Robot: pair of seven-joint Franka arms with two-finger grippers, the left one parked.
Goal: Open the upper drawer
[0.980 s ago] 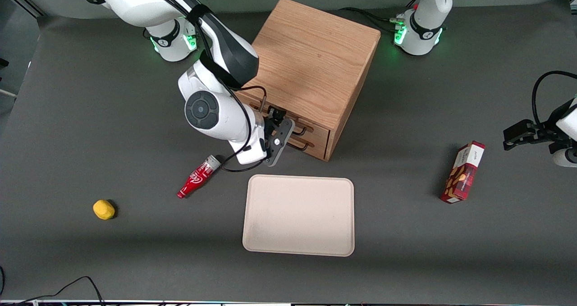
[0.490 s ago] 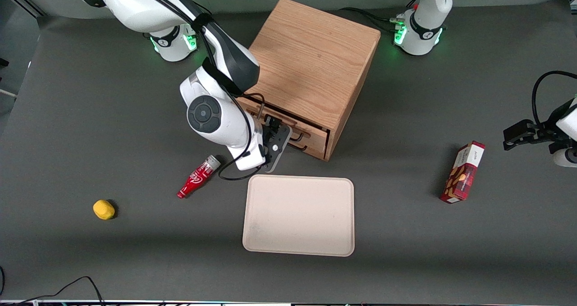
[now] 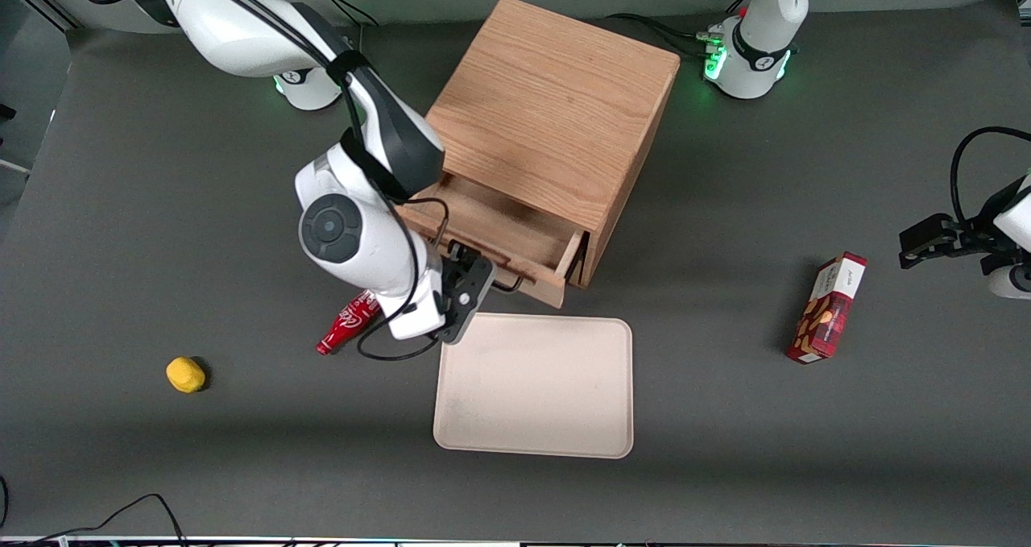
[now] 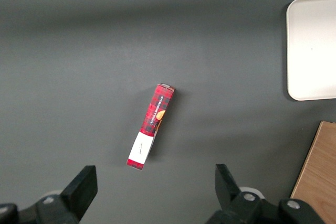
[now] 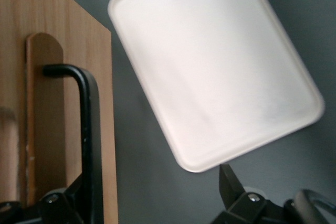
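The boxy wooden cabinet (image 3: 556,112) stands at the middle of the table. Its upper drawer (image 3: 499,229) is pulled out toward the front camera, and its shallow wooden inside shows. The lower drawer is hidden beneath it. My right gripper (image 3: 474,279) is at the drawer's front, by the black wire handle (image 3: 509,286). In the right wrist view the gripper (image 5: 152,182) is open. One of its fingers (image 5: 73,195) lies against the black handle bar (image 5: 89,129) on the drawer front (image 5: 10,51), and the other stands apart over the dark table.
A cream tray (image 3: 533,384) lies just nearer the front camera than the open drawer and shows in the right wrist view (image 5: 210,66). A red bottle (image 3: 348,321) lies beside my wrist. A yellow object (image 3: 185,374) sits toward the working arm's end, a red box (image 3: 827,308) toward the parked arm's.
The upper drawer has gone from shut to pulled well out. My gripper and wrist have moved with its handle toward the front camera and the tray.
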